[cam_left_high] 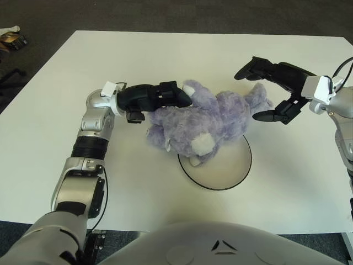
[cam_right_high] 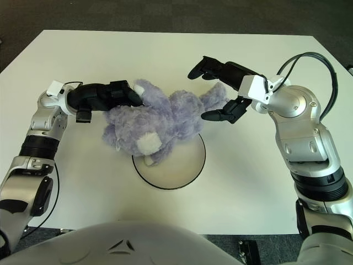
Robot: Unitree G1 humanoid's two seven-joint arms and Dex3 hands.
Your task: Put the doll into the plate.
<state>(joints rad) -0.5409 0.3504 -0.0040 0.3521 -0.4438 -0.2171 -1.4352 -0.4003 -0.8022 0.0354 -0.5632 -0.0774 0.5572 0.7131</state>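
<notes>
Left hand [cam_left_high: 165,96] is at the doll [cam_left_high: 204,118] half over the plate [cam_left_high: 234,176], right hand [cam_left_high: 270,91] open beside it; next, put it fully in.

My arms are silver-grey segmented shells with black joint bands; both hands, left hand [cam_left_high: 157,97] and right hand [cam_right_high: 220,88], are black with white wrist blocks. Black cables loop beside each arm.

Twin head-mounted eyes, angled down over one shared table [cam_left_high: 165,49] (slightly offset viewpoints).
</notes>
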